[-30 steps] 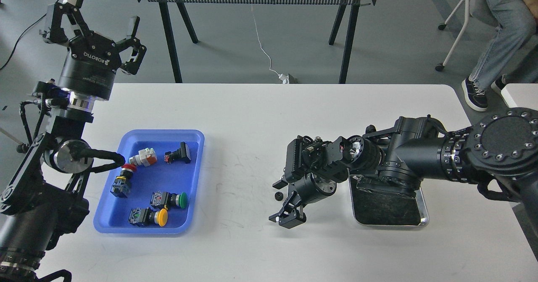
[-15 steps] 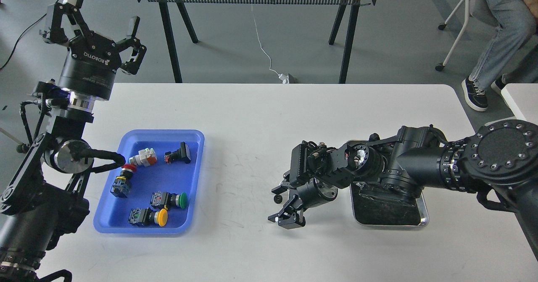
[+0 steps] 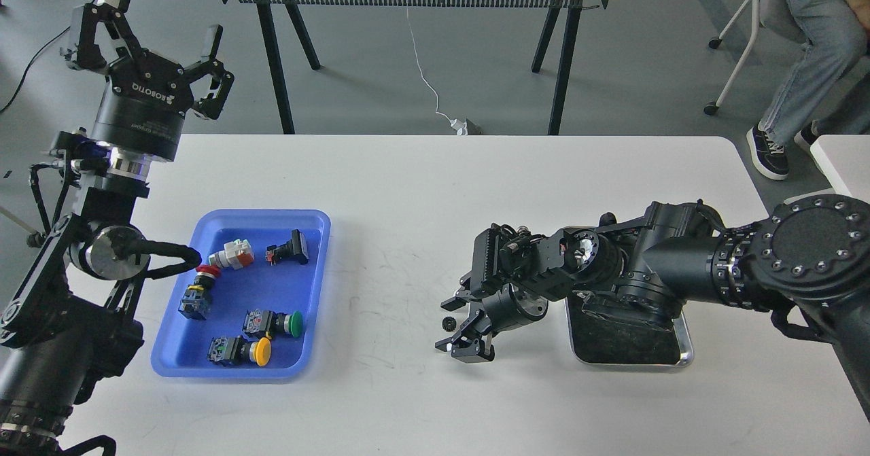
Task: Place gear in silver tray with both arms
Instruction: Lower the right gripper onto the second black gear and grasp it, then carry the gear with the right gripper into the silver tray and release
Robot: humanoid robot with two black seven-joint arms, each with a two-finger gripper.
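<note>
One small gear [image 3: 448,323] lay between my right gripper [image 3: 457,325]'s spread fingers as it lowered, nine o'clock from the silver tray [image 3: 685,347]; the left gripper [image 3: 143,34] idled released.

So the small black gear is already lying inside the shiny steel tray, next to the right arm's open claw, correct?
Not quite. The head view shows the small black gear lying on the white table, left of the shiny steel tray, not inside it. It does sit next to the open right gripper.
</note>
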